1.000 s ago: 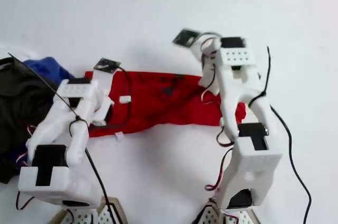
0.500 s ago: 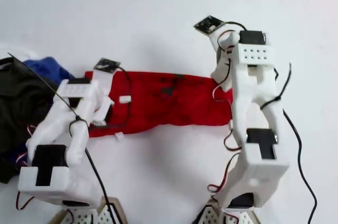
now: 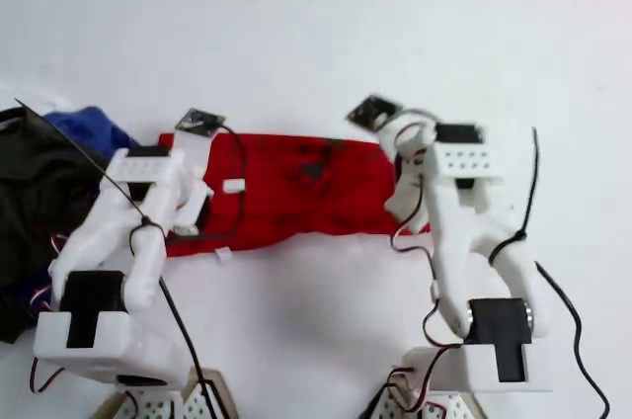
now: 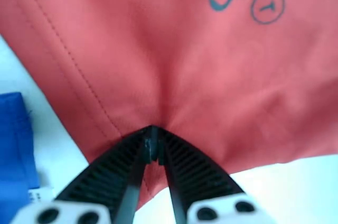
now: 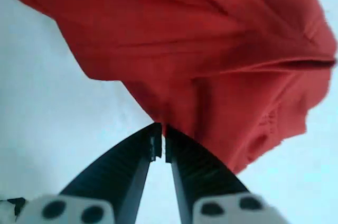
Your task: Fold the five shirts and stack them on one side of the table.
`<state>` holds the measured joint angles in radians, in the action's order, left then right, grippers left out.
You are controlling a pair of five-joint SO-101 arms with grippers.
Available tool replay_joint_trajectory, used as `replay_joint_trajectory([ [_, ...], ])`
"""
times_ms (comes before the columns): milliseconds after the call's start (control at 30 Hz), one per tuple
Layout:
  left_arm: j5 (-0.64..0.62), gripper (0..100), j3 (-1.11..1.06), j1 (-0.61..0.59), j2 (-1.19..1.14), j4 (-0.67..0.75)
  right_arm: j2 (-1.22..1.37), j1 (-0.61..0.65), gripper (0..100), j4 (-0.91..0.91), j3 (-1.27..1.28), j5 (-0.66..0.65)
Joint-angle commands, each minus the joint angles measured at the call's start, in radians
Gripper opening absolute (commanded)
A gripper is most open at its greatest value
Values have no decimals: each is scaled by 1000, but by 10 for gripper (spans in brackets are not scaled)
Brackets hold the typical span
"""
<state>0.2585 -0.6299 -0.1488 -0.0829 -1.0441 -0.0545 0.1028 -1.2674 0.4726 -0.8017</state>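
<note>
A red shirt (image 3: 296, 192) lies folded into a long strip across the middle of the white table (image 3: 296, 43). My left gripper (image 3: 207, 197) is at the strip's left end, and in the left wrist view my left gripper (image 4: 152, 142) is shut on a pinch of the red shirt (image 4: 211, 76) below its dark print. My right gripper (image 3: 403, 192) is at the strip's right end. The right wrist view has my right gripper (image 5: 160, 139) shut on the edge of the red shirt (image 5: 211, 39), whose cloth bunches up beyond the tips.
A heap of shirts sits at the table's left edge: a dark one on top of a blue one. The blue shirt (image 4: 13, 139) lies close beside the left gripper. Bare table stretches along the far side and to the right.
The right arm swung out toward the far right, then came back nearer and leftward with the shirt's right end, so the red strip is now shorter. The left arm has kept still.
</note>
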Motion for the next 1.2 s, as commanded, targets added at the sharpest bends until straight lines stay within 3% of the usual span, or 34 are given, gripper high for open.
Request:
replay_joint_trajectory([
  [0, 6, 25, -2, -3, -8, 43, -38, 45, 20, 84, 35, 71],
  [333, 6, 25, -2, -3, -9, 43, 33, 176, 20, 251, 35, 207],
  [567, 6, 25, -2, -3, -9, 43, 94, 145, 20, 394, -11, 345],
  [767, 6, 25, -2, -3, -9, 43, 97, 102, 20, 387, -143, 511],
  [1167, 6, 25, -2, -3, -9, 44, 53, 91, 20, 120, -170, 505],
])
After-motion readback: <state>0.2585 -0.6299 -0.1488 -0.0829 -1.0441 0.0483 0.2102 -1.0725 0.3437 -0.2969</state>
